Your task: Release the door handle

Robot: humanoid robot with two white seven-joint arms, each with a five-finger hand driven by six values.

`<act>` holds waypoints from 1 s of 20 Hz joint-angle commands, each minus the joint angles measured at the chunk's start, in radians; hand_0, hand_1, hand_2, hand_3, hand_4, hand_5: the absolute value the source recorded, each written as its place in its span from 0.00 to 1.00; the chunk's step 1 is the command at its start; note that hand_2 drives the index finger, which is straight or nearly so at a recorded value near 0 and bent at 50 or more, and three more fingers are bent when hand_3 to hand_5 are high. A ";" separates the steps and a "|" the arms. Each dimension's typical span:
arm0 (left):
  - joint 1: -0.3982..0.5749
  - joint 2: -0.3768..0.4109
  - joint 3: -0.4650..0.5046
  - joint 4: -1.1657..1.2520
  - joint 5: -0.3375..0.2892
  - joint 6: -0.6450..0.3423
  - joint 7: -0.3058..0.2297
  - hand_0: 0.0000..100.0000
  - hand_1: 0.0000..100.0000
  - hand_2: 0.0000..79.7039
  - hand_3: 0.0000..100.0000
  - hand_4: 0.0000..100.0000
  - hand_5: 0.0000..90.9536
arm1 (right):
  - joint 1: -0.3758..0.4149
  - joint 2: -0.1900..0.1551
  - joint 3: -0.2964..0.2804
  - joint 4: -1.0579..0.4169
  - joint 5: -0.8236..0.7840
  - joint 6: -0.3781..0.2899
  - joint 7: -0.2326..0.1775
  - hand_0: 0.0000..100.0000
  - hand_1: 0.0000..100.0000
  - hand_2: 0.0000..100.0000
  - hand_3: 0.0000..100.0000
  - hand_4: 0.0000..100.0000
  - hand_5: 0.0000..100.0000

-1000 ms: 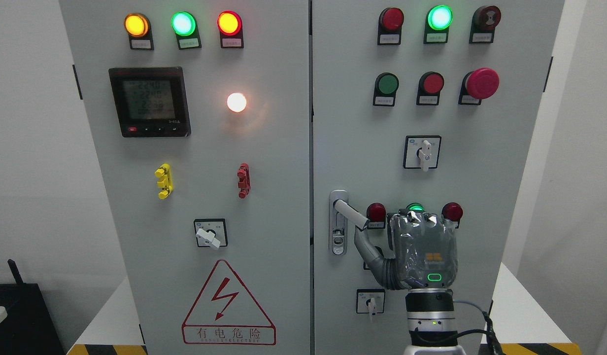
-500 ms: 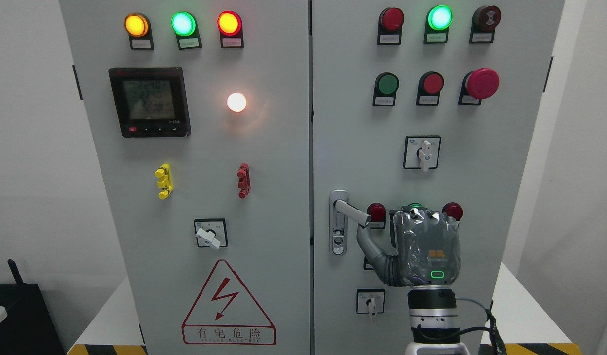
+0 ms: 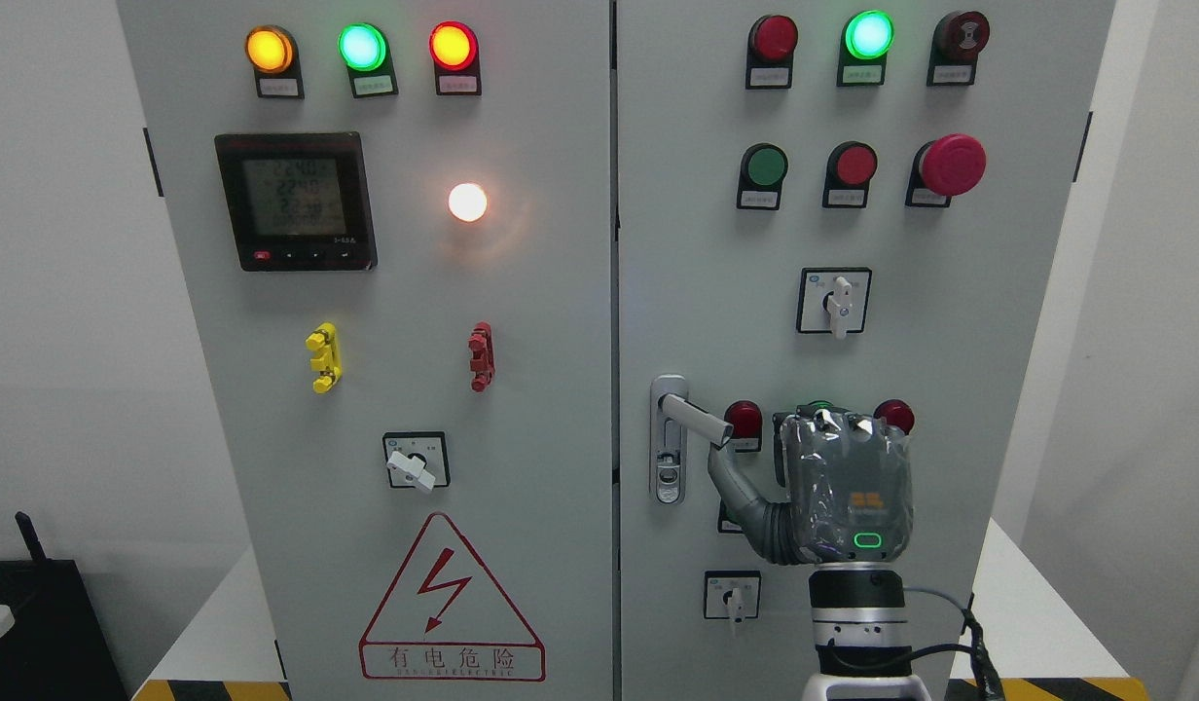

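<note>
On the left door of the grey cabinet (image 3: pixel 395 292) nothing bears on the task: three lit lamps along the top, a dark meter (image 3: pixel 296 201) below them, a rotary switch and a red warning triangle (image 3: pixel 451 601) lower down. Right of the seam between the two doors, on the right door, sits the door handle (image 3: pixel 692 420): its silver plate stands upright beside the seam, and its lever runs from the pivot out to the right and slightly downward, so its long axis is a shallow diagonal. Just right of and below the lever's free end is the right hand (image 3: pixel 846 487), its arm rising from the bottom edge right of the middle. Its back faces the camera, with the fingers curled over at the top, away from the lever and holding nothing; only the thumb (image 3: pixel 731 487) reaches up and left, its tip just beneath the lever's end, whether touching or barely clear I cannot tell. The handle thus lies up and to the left of the palm, so drawing away down and to the right looks like the clean way to finish letting go. No left hand shows
</note>
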 commanded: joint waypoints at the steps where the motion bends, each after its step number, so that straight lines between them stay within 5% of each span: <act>1: 0.000 0.000 0.011 0.017 0.000 -0.001 0.000 0.12 0.39 0.00 0.00 0.00 0.00 | -0.002 0.001 -0.002 0.000 -0.004 0.000 0.000 0.40 0.14 1.00 1.00 1.00 0.98; 20: 0.000 0.000 0.011 0.017 0.000 0.001 0.000 0.12 0.39 0.00 0.00 0.00 0.00 | -0.015 0.001 -0.002 0.000 -0.012 0.000 0.000 0.41 0.15 1.00 1.00 1.00 0.98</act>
